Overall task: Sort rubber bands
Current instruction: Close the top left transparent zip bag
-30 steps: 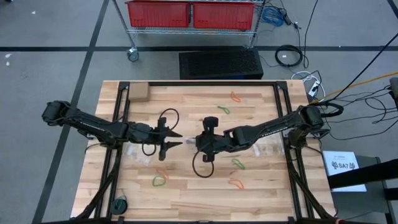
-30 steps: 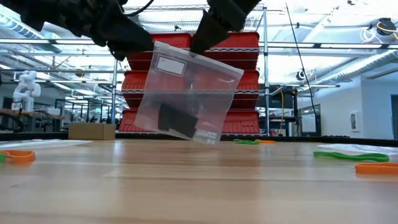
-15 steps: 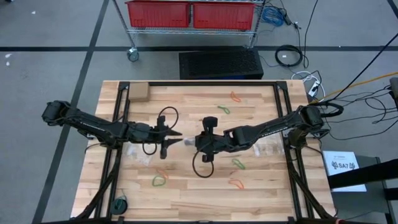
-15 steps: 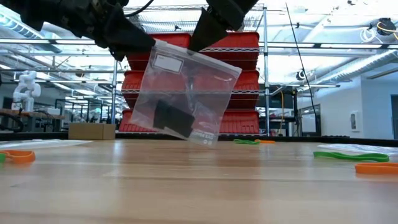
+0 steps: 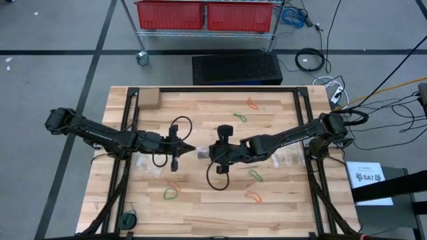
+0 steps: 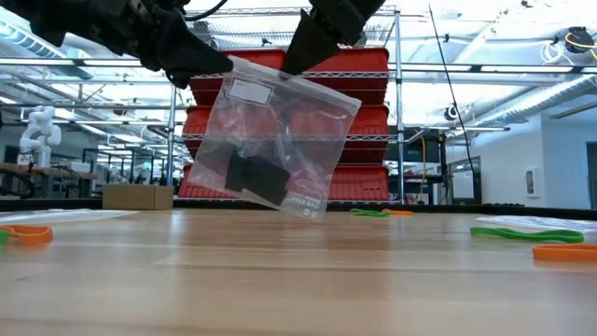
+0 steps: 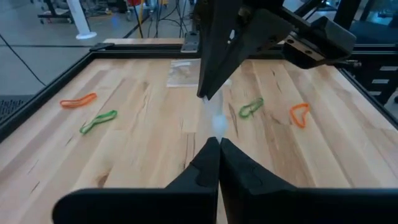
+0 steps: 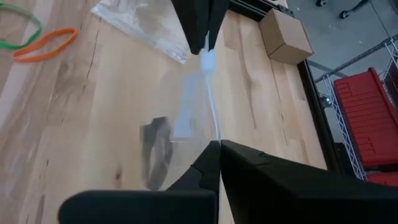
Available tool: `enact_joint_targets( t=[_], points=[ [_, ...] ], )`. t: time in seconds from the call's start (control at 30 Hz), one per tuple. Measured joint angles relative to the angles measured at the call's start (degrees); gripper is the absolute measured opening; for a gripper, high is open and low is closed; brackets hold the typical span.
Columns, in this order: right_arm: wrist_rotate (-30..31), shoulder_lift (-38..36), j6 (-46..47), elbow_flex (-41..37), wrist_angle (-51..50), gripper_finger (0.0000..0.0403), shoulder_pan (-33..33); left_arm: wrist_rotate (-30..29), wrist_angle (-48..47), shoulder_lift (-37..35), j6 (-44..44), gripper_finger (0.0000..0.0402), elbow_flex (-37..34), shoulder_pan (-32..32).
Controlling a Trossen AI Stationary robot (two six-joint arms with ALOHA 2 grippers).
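The wooden table (image 5: 200, 207) carries everything, and the clear zip bag (image 6: 270, 140) hangs above its middle, lifted clear of the boards and tilted, with a dark clump of black bands (image 6: 256, 179) resting in its lower part. The left claw (image 5: 190, 150) is clenched on one top corner of the bag, and the right claw (image 5: 205, 153) is clenched on the top edge just beside it, so the two tips nearly meet over the bag. A small cardboard box (image 5: 148, 99) sits at the table's far left corner, well away from the bag. Two more clear bags lie flat on the table, one (image 5: 148, 164) under the left arm and one (image 5: 289, 158) under the right arm. Loose rubber bands lie scattered around the bag: a green band (image 5: 240, 117) and an orange band (image 5: 253, 104) on the far side, a green band (image 5: 256, 175) and an orange band (image 5: 253, 197) on the near right, and a green band (image 5: 171, 194) with an orange band (image 5: 174, 186) on the near left.
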Motion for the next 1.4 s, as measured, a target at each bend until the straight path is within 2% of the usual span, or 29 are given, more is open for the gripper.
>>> enact_joint_targets(
  t=[0.43, 0.73, 0.97, 1.13, 1.23, 1.4],
  points=[
    [0.0, -0.02, -0.42, 0.0, 0.43, 0.0, 0.0, 1.33, 4.35, 5.0, 0.17, 0.0009, 0.0, 0.0],
    [-0.07, -0.1, 1.38, 0.0, 0.63, 0.0002, 0.0, -1.67, 3.82, 5.14, 1.53, 0.0003, 0.0, 0.0],
    [-0.81, -2.84, 8.28, 0.0, 1.08, 0.0058, 0.17, -4.69, 2.28, 5.14, 1.55, 0.0002, 0.0, 0.02],
    [-6.82, -2.48, 10.28, 0.02, 4.83, 0.0105, -0.29, -5.4, 2.85, 5.14, 1.59, 0.0001, 0.0, 0.02],
    [-10.93, 0.23, 9.07, 0.04, 7.07, 0.0118, -1.28, -5.36, 3.2, 5.14, 1.6, 0.0001, 0.0, 0.02],
    [-10.99, 1.66, 8.3, 0.05, 9.32, 0.0126, -3.71, -5.2, 3.35, 5.14, 1.6, 0.0001, 0.0, 0.02]
  ],
)
